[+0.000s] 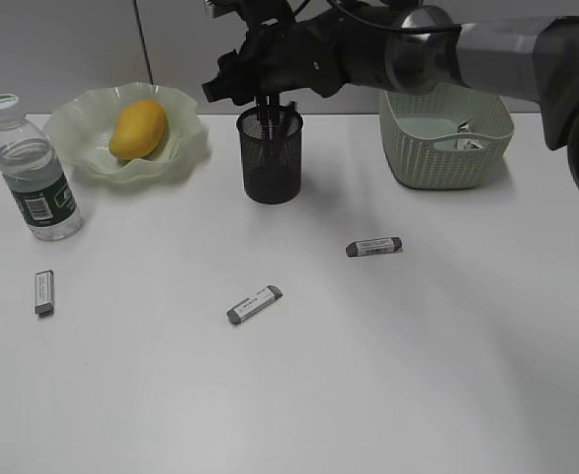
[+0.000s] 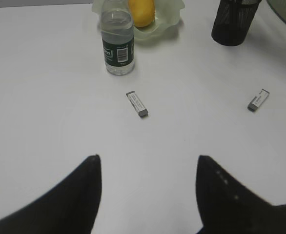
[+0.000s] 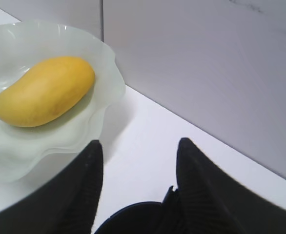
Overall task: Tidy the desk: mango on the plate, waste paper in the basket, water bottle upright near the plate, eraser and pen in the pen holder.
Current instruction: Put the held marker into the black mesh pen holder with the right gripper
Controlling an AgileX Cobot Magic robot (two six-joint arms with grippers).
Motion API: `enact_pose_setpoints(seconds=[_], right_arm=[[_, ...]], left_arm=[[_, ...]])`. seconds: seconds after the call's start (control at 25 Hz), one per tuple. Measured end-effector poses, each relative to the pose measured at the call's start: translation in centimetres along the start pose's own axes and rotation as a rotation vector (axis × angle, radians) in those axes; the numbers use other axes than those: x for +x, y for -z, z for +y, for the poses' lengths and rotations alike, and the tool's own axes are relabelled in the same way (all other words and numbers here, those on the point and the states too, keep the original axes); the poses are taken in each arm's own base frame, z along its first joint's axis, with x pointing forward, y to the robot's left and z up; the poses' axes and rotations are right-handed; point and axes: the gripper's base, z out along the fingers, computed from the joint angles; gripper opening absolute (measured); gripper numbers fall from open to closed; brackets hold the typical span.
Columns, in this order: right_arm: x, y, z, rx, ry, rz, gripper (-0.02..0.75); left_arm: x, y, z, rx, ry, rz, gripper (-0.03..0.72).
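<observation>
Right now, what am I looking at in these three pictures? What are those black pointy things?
They are a robot's pincers. It has two arms, each with a camera near its pincer; the third camera watches from the front. The left pincer hangs open over the white desk. The right pincer is above the black mesh pen holder, open and holding nothing. The yellow mango lies in the wavy green plate. The clear water bottle stands upright beside it. Three small grey erasers lie loose. The woven green basket holds something white.
</observation>
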Motion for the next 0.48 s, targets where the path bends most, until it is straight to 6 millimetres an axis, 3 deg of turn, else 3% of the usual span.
enact_pose_setpoints(seconds=[0.2, 0.48], right_arm=[[-0.6, 0.8, -0.1, 0.006, -0.004, 0.035, 0.436], [-3.8, 5.3, -1.1, 0.043, -0.011, 0.186, 0.438]], left_arm=[[0.0, 0.0, 0.0, 0.000, 0.000, 0.000, 0.466], [0.0, 0.0, 0.0, 0.000, 0.000, 0.000, 0.466]])
